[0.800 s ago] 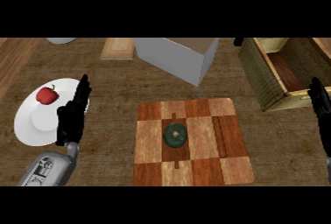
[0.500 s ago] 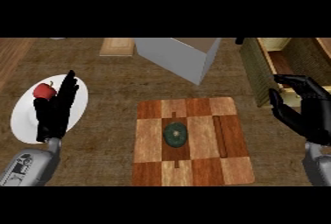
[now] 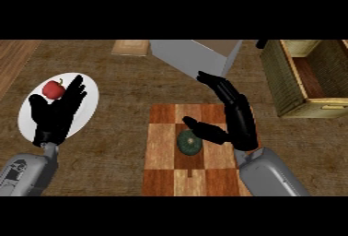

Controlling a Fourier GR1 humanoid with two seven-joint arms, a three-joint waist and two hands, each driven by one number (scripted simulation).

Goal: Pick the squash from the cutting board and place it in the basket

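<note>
One dark-green round squash [image 3: 189,143] on one checkered wooden cutting board [image 3: 159,138]. Right hand [image 3: 236,115] fingers spread, thumb just beside squash. One slatted wooden basket [image 3: 282,83] upper right. Left hand [image 3: 58,113] fingers straight over one white round plate [image 3: 88,108], one red bell pepper [image 3: 53,88]. One grey box [image 3: 190,55] behind board.

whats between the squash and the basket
In the head view, the right hand lies between the squash and the basket, open above the cutting board; past it, only counter top up to the basket's wall.

The squash [image 3: 189,142] is dark green, the cutting board [image 3: 163,138] has brown checks, the bell pepper is red, the plate [image 3: 27,120] white.
</note>
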